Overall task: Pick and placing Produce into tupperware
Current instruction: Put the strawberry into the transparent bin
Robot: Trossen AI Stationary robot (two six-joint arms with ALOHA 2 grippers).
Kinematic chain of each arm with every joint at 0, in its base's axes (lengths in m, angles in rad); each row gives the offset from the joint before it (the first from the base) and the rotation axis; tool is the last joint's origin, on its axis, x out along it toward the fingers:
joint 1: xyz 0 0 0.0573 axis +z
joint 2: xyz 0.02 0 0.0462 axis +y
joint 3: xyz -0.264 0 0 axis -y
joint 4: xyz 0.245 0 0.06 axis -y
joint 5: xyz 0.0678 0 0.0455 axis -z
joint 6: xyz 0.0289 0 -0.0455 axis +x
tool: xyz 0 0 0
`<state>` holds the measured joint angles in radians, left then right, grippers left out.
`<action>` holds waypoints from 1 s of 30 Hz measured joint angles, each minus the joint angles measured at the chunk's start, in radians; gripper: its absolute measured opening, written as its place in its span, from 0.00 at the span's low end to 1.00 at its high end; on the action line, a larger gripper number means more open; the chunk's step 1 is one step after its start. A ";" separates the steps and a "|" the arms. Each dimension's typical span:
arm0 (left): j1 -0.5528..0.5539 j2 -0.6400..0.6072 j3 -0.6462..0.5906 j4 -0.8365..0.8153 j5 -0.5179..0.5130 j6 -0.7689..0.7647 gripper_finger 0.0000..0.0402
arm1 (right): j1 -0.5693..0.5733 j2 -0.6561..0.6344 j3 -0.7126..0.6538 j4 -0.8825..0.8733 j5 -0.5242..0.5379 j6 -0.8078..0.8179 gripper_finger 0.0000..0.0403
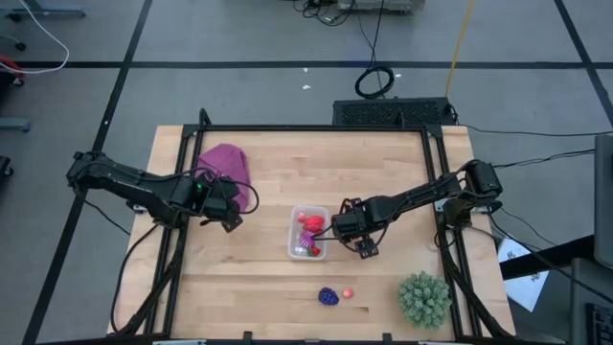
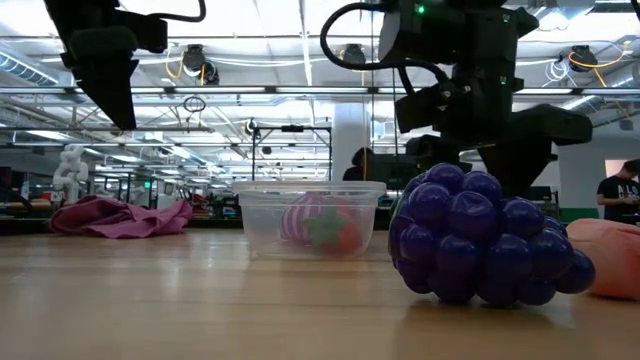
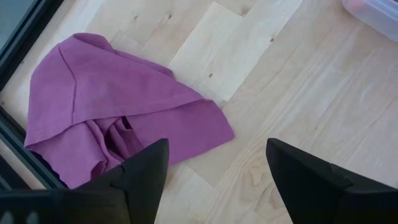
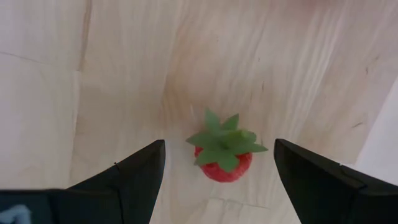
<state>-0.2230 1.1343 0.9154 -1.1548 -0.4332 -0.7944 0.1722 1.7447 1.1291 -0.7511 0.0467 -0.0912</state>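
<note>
The clear tupperware (image 1: 308, 233) (image 2: 310, 215) stands mid-table and holds a spiky magenta piece (image 1: 306, 221) and red berries. My right gripper (image 1: 356, 238) (image 4: 219, 149) hangs just right of the tub, pointing down and open. Its fingers stand on either side of a small red strawberry (image 4: 222, 158) with green leaves that lies on the wood; they do not touch it. A dark purple fruit (image 1: 329, 296) (image 2: 480, 235) and a small orange-pink piece (image 1: 347, 292) (image 2: 612, 255) rest near the table's near edge. My left gripper (image 1: 226, 207) (image 3: 217, 146) is open beside the cloth.
A crumpled magenta cloth (image 1: 226, 171) (image 3: 118, 118) lies at the table's far left, under my left gripper. A big green spiky ball (image 1: 424, 299) sits in the near right corner. A black frame (image 1: 316, 128) rims the table. Bare wood lies between cloth and tub.
</note>
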 joint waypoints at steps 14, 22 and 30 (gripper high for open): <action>0.000 0.000 0.000 0.000 0.016 0.000 0.68 | 0.000 0.000 0.000 0.030 0.000 0.019 0.73; 0.000 0.000 0.000 0.000 0.016 0.001 0.68 | 0.000 0.000 -0.033 0.043 0.000 0.034 0.73; 0.000 0.000 0.000 0.000 0.016 0.001 0.68 | 0.000 0.000 -0.049 0.075 0.000 0.026 0.73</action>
<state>-0.2232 1.1343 0.9154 -1.1545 -0.4170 -0.7937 0.1722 1.7447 1.0801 -0.6758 0.0467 -0.0654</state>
